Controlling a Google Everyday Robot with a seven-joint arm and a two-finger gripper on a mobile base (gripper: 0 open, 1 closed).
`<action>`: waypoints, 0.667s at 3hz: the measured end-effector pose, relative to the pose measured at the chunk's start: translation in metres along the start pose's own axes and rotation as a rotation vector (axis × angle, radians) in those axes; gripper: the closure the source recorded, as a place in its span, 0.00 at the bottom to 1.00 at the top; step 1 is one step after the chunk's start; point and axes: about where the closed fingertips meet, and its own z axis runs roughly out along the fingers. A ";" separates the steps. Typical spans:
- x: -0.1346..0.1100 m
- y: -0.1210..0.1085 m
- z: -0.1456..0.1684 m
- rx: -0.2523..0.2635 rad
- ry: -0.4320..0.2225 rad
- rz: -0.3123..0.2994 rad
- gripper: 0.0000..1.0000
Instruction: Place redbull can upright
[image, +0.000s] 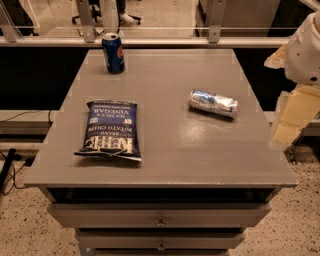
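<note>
The redbull can (213, 103) is a slim silver can with blue patches. It lies on its side on the right half of the grey table (175, 155), its length running left to right. My gripper (290, 117) hangs at the right edge of the view, beyond the table's right edge, to the right of the can and apart from it. It holds nothing that I can see. The white arm (305, 47) rises above it.
A wider dark blue Pepsi can (113, 53) stands upright at the table's far left corner. A blue bag of potato chips (110, 129) lies flat on the left half. Drawers (160, 220) sit under the tabletop. A rail and glass partition (160, 41) run behind the table.
</note>
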 end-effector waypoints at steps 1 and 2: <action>-0.003 -0.004 0.001 0.000 -0.005 0.001 0.00; -0.023 -0.031 0.013 -0.002 -0.041 0.006 0.00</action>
